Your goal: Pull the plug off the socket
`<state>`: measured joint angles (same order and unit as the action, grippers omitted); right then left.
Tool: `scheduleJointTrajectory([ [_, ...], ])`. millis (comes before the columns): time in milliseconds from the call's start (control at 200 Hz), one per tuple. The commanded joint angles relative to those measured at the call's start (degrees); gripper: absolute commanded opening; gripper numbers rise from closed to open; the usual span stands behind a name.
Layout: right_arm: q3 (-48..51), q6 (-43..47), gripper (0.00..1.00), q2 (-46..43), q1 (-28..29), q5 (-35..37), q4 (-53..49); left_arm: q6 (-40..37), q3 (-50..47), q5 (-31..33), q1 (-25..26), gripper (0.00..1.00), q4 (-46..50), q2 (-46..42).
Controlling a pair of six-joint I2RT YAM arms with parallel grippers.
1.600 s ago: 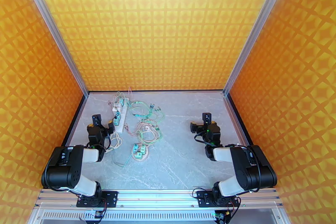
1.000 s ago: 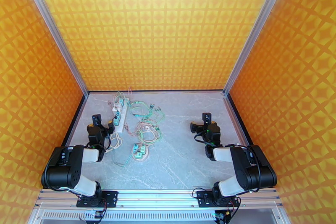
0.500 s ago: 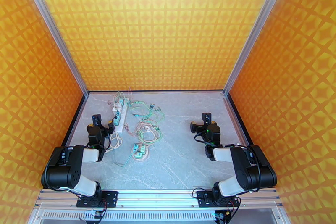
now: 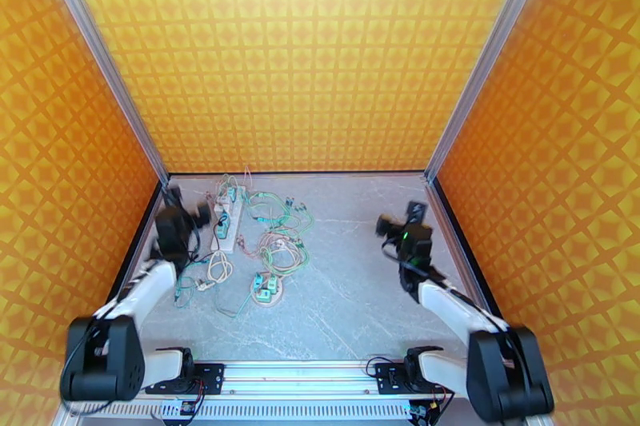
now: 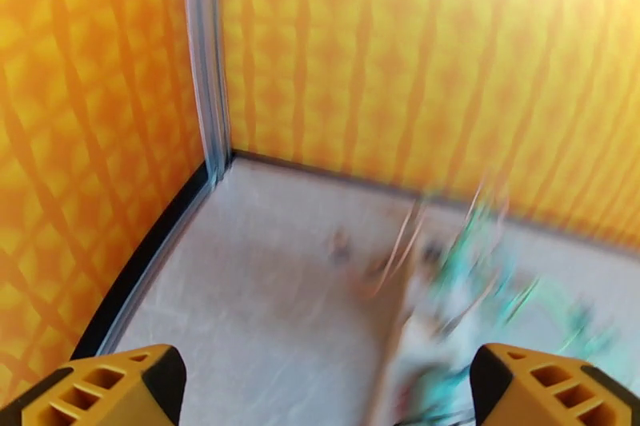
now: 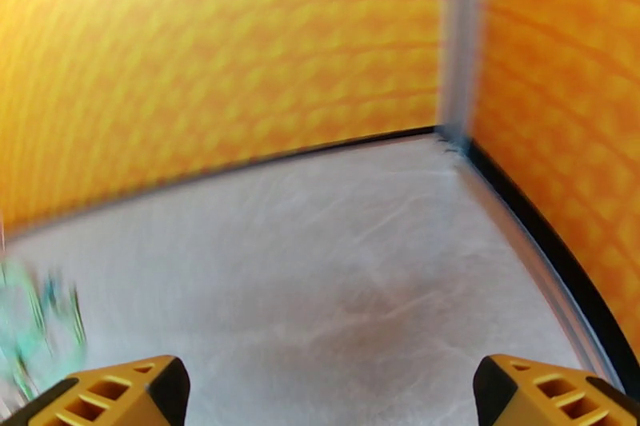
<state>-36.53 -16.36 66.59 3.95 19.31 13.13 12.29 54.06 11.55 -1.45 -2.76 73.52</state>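
A white power strip socket (image 4: 226,229) lies at the left of the table with a green plug (image 4: 224,221) in it and another green plug (image 4: 233,196) farther back. In the left wrist view the socket (image 5: 416,324) and plug (image 5: 472,268) are blurred. My left gripper (image 4: 186,209) hovers just left of the strip, open with nothing in it; its yellow fingertips (image 5: 96,388) stand wide apart around the left gripper's gap (image 5: 320,392). My right gripper (image 4: 401,216) is raised at the right side, open and holding nothing, and the right gripper (image 6: 320,392) looks over bare table.
A tangle of green and pale cables (image 4: 278,236) spreads right of the strip. A round socket block (image 4: 266,289) with green plugs sits nearer the front. White cord loops (image 4: 214,268) lie below the strip. Orange walls close three sides, with a black rim (image 4: 144,232).
Both arms have unfolded from their tucked pose and swung up and forward. The left gripper moved toward the strip's left side, the right one toward the back right. Both stay open.
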Motion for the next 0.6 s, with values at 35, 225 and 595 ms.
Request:
scheduleJointTrajectory([
  [35,-4.3,-9.6,0.98,-2.0,-0.2,-3.1,-18.9,10.7,7.5,-5.4,0.2,0.99,27.8,0.4],
  [225,-4.8,-8.9,0.99,-3.6,-0.2,-14.8,-18.6,13.3,5.0,-10.5,5.4,0.99,33.7,-3.3],
  [595,-9.0,-7.2,0.99,-3.3,3.5,-23.1,-26.1,22.7,-8.4,-12.5,22.7,0.78,41.3,-7.7],
])
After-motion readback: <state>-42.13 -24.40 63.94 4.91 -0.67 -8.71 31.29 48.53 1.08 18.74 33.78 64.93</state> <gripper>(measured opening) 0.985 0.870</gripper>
